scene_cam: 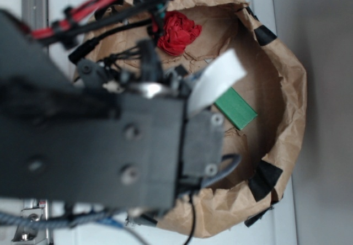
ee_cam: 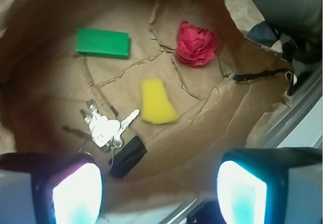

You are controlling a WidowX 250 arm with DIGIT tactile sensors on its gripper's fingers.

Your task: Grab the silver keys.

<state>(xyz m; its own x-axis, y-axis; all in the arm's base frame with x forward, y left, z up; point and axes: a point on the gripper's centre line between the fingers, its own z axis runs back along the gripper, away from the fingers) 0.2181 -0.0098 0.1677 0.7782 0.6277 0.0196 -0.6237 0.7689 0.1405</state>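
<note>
The gripper hangs released, holding nothing, above the crumpled brown paper nest. The bunch of shiny silver keys lies below, close to one finger, beside a yellow foam wedge, with a green rectangular block and red crumpled ball farther off. A good grasp likely means centring over the keys, then descending to straddle the thick cluster.

1. In the wrist view, the keys lie near and left inside the paper bag.
2. The sponge lies just right of the keys.
3. The block lies far left.
4. The crumpled ball lies far right.
</note>
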